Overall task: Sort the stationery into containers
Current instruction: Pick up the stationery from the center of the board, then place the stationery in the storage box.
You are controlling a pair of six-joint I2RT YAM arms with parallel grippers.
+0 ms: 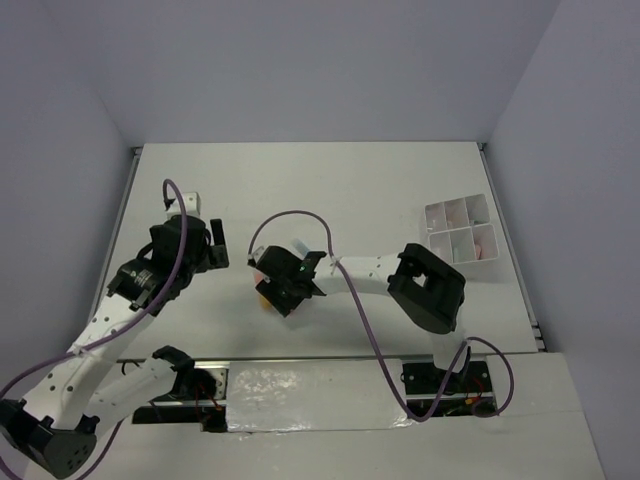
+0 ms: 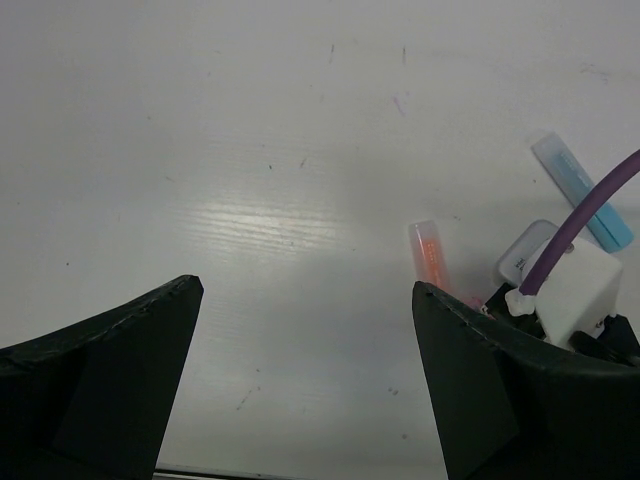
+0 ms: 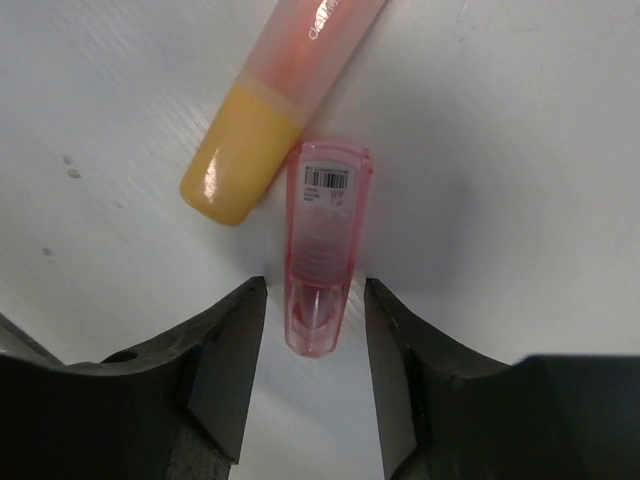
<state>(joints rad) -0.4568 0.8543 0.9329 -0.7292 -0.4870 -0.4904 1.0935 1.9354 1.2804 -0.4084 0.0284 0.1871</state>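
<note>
At mid counter (image 1: 350, 190), my right tool (image 3: 312, 290) straddles a stubby pink marker (image 3: 325, 230), jaws just beside it, not yet pinching. An orange marker (image 3: 270, 110) touches it. My left tool (image 2: 308, 288) is spread, empty. The tray (image 1: 428, 212) far right holds a few pieces; I judge more remains.

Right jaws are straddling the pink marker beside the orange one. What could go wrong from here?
The right gripper has its jaws around only the near end of the pink marker, so it may pivot or slip out when lifted.
The orange highlighter lies against its far end and could get dragged along.
The white tray sits far off to the right, so a weak grip might drop the marker on the way.
</note>
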